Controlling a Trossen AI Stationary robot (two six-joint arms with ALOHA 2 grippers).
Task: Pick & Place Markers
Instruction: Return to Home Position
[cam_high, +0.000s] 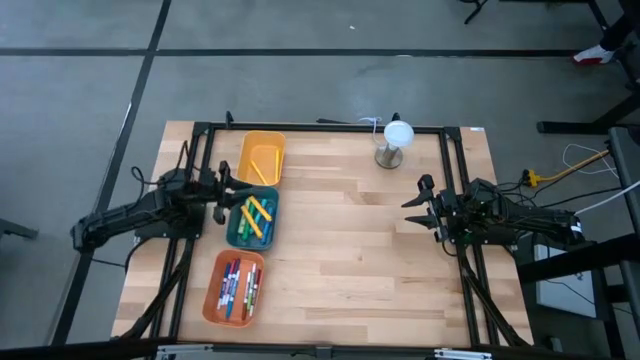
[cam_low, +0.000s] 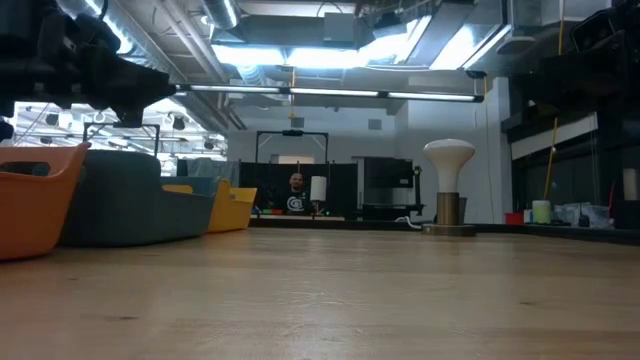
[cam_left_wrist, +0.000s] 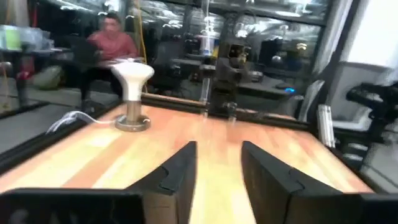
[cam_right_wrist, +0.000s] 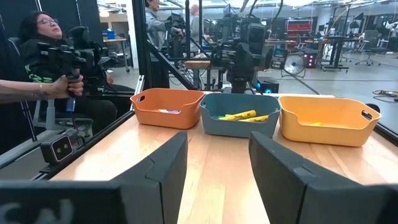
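Tabletop (cam_high: 350, 260) carries three trays (cam_high: 232, 228) of markers (cam_high: 258, 215), left pincer (cam_high: 224, 196) and right pincer (cam_high: 412, 205) gaping.

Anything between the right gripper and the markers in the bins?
Nothing visible. Bare table lies between the open right gripper and the bins; the markers sit behind the bin walls. Left gripper waits beside the bins.

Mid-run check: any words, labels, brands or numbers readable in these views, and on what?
No text can be read anywhere.
Markers in the orange bin: any barrel print is too small.
White emblem on the far person's dark shirt: too blurred.
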